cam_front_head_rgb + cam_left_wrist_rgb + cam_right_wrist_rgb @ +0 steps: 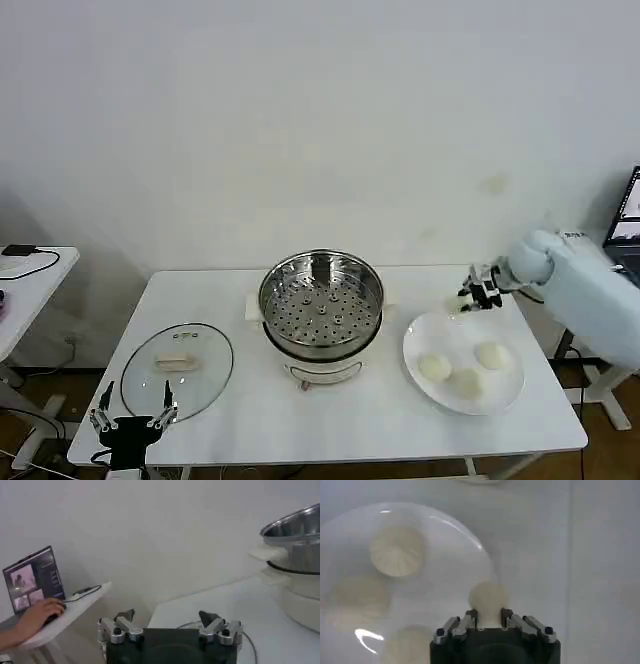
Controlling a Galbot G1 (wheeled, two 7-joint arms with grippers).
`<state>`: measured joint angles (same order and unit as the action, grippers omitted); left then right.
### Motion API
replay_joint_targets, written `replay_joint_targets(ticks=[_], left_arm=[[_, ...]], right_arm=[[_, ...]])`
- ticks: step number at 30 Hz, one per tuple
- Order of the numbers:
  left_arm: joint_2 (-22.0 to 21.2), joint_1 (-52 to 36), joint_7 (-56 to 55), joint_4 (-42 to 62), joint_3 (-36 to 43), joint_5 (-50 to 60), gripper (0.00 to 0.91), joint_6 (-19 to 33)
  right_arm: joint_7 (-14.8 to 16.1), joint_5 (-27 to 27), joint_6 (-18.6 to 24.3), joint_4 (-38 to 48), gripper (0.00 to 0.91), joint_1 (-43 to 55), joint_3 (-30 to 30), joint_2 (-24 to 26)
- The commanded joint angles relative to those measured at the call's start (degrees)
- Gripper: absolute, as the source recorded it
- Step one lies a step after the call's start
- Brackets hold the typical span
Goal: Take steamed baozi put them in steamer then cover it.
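A: Now, what could go wrong from here?

B: The right pincer (489, 614) is pinching one steamed baozi (488, 600) between its fingers, above the far rim of the plate (415, 350). The bun is soft and smooth, so I think it could slip out or be squeezed out of shape on the way to the steamer (321, 303). It could also strike the steel rim if it is carried too low.

A: And the other buns?

B: Three lie on the plate, to the right of the steamer, whose perforated tray is empty.

A: How are the arms posed?

B: The right arm reaches in from the right side, its wrist pointing toward the steamer. The left pincer (134, 412) waits spread at the near edge of the tabletop (250, 420), just beside the glass lid (177, 365).
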<state>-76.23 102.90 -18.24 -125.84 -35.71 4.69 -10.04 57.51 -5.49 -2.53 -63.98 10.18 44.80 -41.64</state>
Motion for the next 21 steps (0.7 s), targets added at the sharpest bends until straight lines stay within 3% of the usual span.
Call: replay_joint_targets(ticks=[1,10,21], left_arm=[[0.07,-0.43,0.07,0.14,-0.05,-0.12,0.907,-0.11],[0.41,-0.71,0.07,0.7,-0.87,-0.72,0.907,-0.13],[0.26,-0.15,0.17,0.22,-2.63,-1.28,0.907,-0.63]], right_arm=[[-0.48,4.37,0.13,-2.46,0.333,11.06,6.61,0.51],[-2.59,9.7,2.3,2.22,0.333,23.66,16.45,-10.88],[-5.6,12.08,7.42,1.62,0.333,24.82,24.05,-26.8]])
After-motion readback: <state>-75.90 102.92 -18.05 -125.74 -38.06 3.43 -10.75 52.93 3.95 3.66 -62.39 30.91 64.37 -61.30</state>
